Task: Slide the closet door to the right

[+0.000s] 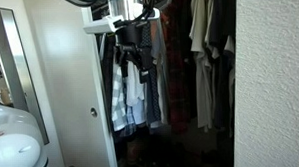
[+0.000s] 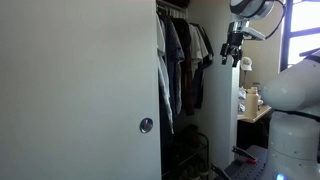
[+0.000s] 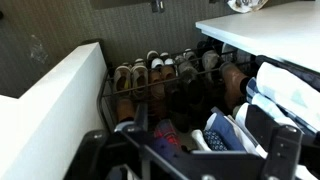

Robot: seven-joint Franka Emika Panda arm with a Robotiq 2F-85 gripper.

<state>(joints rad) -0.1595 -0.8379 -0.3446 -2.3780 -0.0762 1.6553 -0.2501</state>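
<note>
The closet door (image 1: 69, 76) is a tall plain white panel at the left of the open closet, with a small round silver pull (image 1: 92, 111) near its edge. It fills the left of an exterior view (image 2: 70, 80), pull (image 2: 146, 125) low on its right edge. My gripper (image 1: 141, 56) hangs high in front of the opening, apart from the door and well above the pull. It is to the right of the opening in an exterior view (image 2: 232, 55). In the wrist view the gripper (image 3: 188, 150) has its fingers spread and empty, over a shoe rack (image 3: 160, 80).
Hanging clothes (image 1: 203, 52) fill the opening and show in both exterior views (image 2: 180, 60). A dark-framed mirrored panel (image 1: 9, 58) stands left of the door. A rough white wall (image 1: 269, 79) bounds the right. The white robot base (image 2: 305, 165) and a cluttered desk (image 2: 250, 100) stand nearby.
</note>
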